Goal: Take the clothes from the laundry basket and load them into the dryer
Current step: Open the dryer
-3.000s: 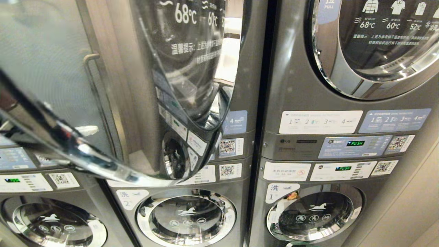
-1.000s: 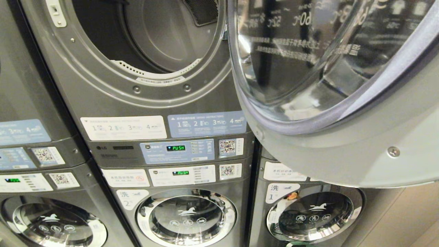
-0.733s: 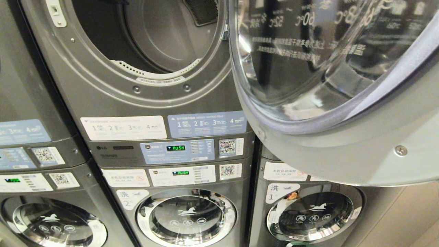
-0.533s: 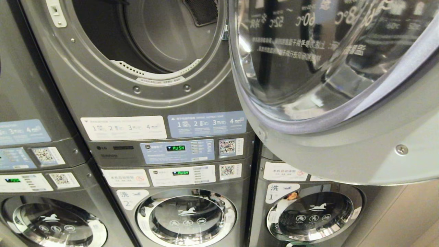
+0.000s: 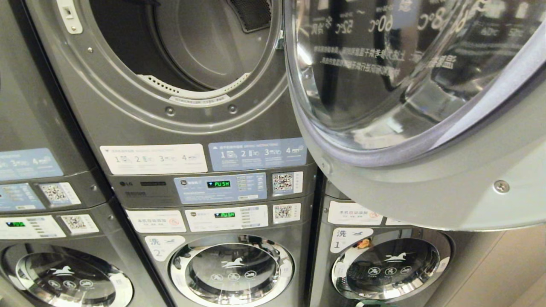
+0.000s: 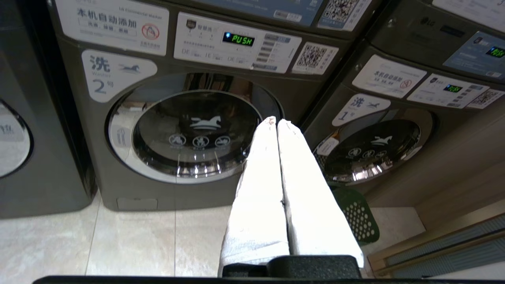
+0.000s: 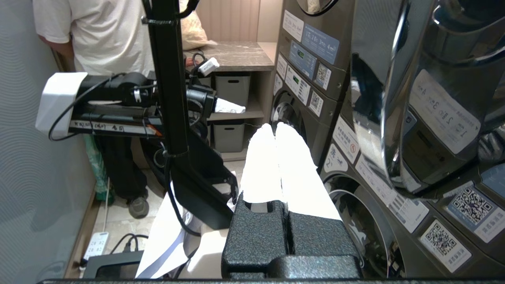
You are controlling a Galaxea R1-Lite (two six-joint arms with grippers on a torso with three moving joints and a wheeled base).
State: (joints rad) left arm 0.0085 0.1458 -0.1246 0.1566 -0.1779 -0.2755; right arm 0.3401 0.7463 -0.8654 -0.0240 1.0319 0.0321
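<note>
Head view: dryer [image 5: 128,119] sits at top of centre stack, drum [image 5: 200,42] exposed and no clothes visible in it. Door [image 5: 409,128] swung fully open to the right, glass toward camera, covering much of the next stack. Washers [image 5: 232,268] below, doors shut; displays read PUSH. No gripper in this view.

Left wrist view: left gripper [image 6: 275,123] fingers pressed together, tips touching, nothing betw. them. It hangs low, in front of washer no. 2 [image 6: 193,134], well clear of it. Green perforated basket [image 6: 357,217] shows just beyond the fingers on the floor, by washer no. 1 [image 6: 373,150]; mostly hidden by the gripper, contents can't be told.

Right wrist view: right gripper [image 7: 275,128] also closed tight, fingers flush, empty. Open dryer door edge [image 7: 378,98] stands just beside it, not touching. Ahead of the fingers: robot's mast [image 7: 169,79] and left arm. Person [image 7: 94,35] in white shirt stands well beyond, by shelf w/ bins [image 7: 232,86].
</note>
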